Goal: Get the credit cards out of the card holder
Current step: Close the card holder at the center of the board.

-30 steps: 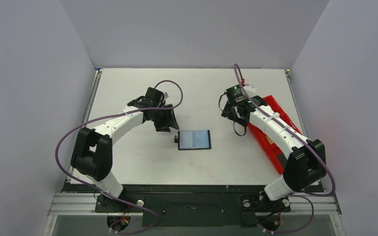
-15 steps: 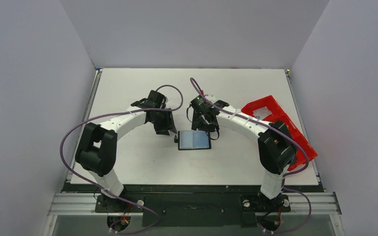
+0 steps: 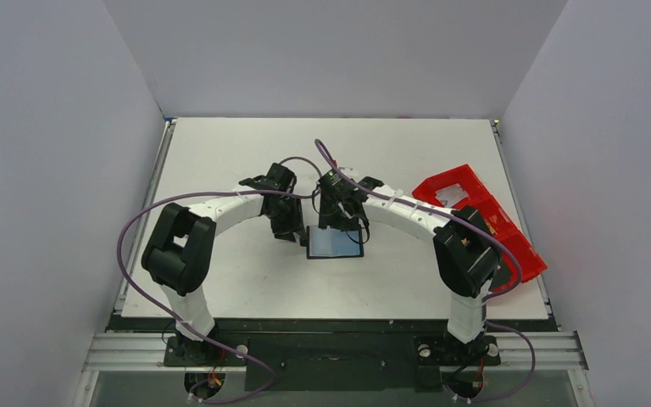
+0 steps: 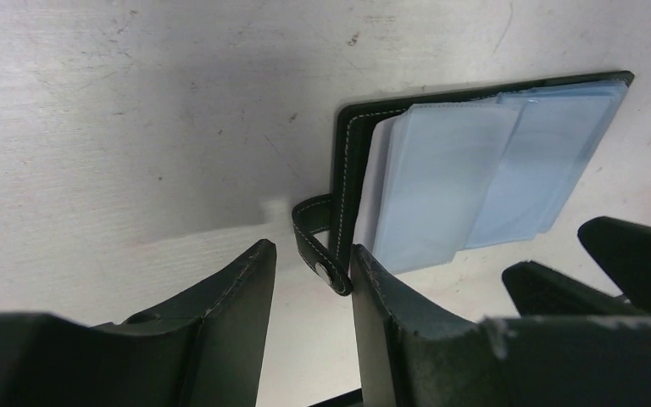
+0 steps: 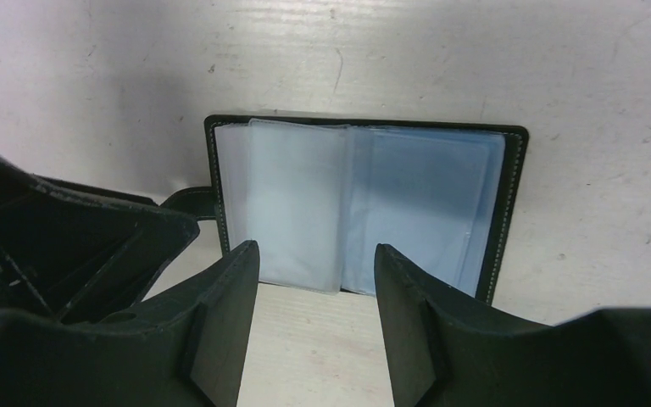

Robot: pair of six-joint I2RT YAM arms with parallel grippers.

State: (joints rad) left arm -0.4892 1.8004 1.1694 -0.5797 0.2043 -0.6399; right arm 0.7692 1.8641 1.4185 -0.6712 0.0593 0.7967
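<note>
Two grippers flank the card holder, which lies open mid-table. My left gripper stands open astride the closing tab without pinching it. If I clamp off-centre, the tab could slip free and the holder skid. My right gripper, also open, hangs at the near edge of the plastic sleeves, and pressing down there might crumple them instead of catching a card. The white table is scuffed. A red tray sits far right, with plain grey walls around.

Red plastic compartment tray askew by the right edge, white table, plain grey walls
</note>
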